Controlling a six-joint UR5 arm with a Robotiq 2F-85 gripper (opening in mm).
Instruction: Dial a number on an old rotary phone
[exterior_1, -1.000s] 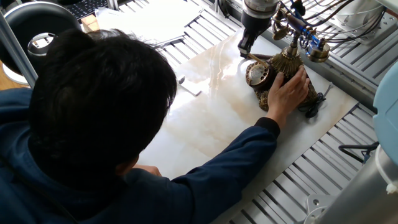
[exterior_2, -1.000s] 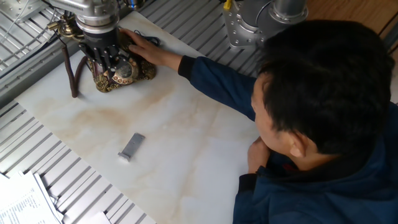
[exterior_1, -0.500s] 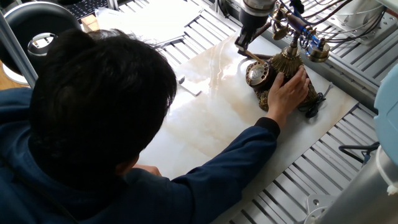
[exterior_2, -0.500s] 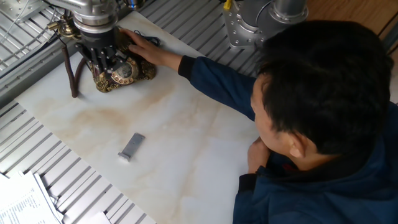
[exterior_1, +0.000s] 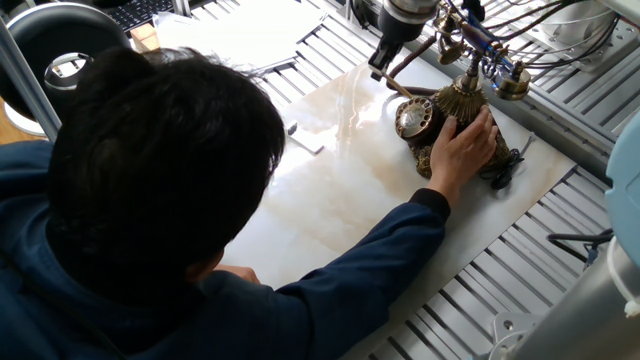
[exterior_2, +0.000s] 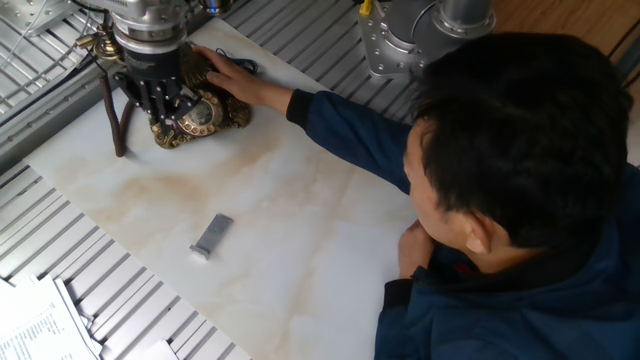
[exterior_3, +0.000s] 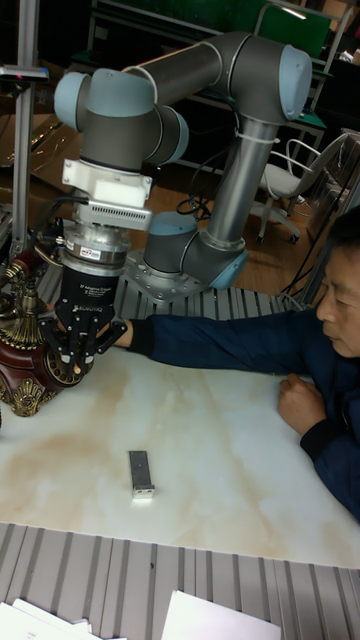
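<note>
The ornate bronze-brown rotary phone (exterior_1: 445, 125) with its round coppery dial (exterior_2: 199, 117) is sitting at the far end of the pale marble-patterned table (exterior_2: 300, 250), a person's hand (exterior_1: 468, 140) resting on it. The black pincer (exterior_3: 80, 352) is hanging over the dial, fingers close together, gripping a thin tan stick.

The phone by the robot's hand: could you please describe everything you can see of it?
The phone is an ornate bronze-brown antique, metal by its look, with an embossed flaring base and a round coppery dial facing up and outward. It stands upright near the far corner of the pale marbled board. A dark cord trails behind it. A person's hand rests on its base, steadying it. The robot's hand hangs just above the dial; whether they touch is unclear.
</note>
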